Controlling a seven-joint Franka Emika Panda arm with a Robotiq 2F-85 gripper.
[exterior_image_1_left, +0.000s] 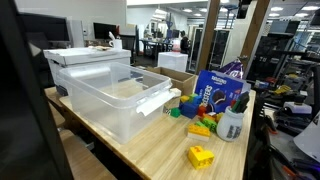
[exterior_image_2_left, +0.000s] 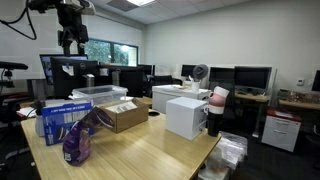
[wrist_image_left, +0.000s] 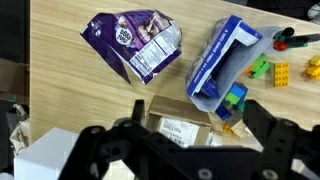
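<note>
Gripper (wrist_image_left: 192, 110) at 6 o'clock edge of wrist view, jaws spread wide, nothing between. Cardboard box (wrist_image_left: 183, 127) below, off to one side, untouched. Blue box (wrist_image_left: 218, 62) at 1 o'clock from it; toy bricks (wrist_image_left: 281, 73) at blue box's 3 o'clock. Purple bag (wrist_image_left: 135, 40) at 11 o'clock. In an exterior view, gripper (exterior_image_2_left: 68, 42) hangs high over table (exterior_image_2_left: 150, 155), clear bin lower down to one side.

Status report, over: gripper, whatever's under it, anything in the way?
Gripper open, empty, high above table. Cardboard box below, off to one side, not touched. Purple bag and blue box lie beside it, apart from the fingers.
</note>
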